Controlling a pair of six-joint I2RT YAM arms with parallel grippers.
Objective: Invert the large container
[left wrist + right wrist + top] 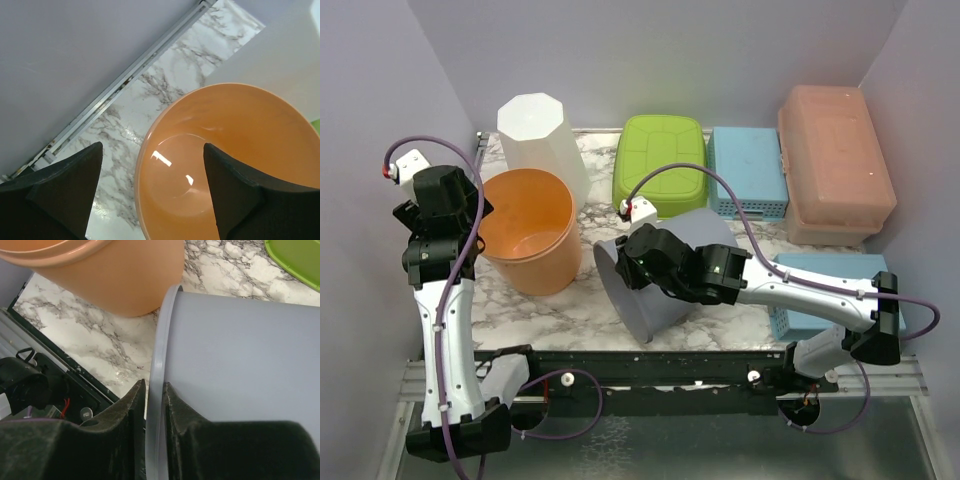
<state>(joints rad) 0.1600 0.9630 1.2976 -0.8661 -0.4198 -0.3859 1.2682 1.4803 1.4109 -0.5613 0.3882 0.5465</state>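
Observation:
The large grey container lies tilted on its side at the middle of the marble table, its open rim toward the front left. My right gripper is shut on that rim. In the right wrist view the fingers pinch the thin grey rim, one inside and one outside the container wall. My left gripper is open and empty, hovering above the left rim of an upright orange bucket. The left wrist view looks between its spread fingers into the bucket.
The orange bucket stands just left of the grey container. An upside-down white container is at the back left. A green box, a blue basket and a salmon box line the back. A light blue basket lies under my right arm.

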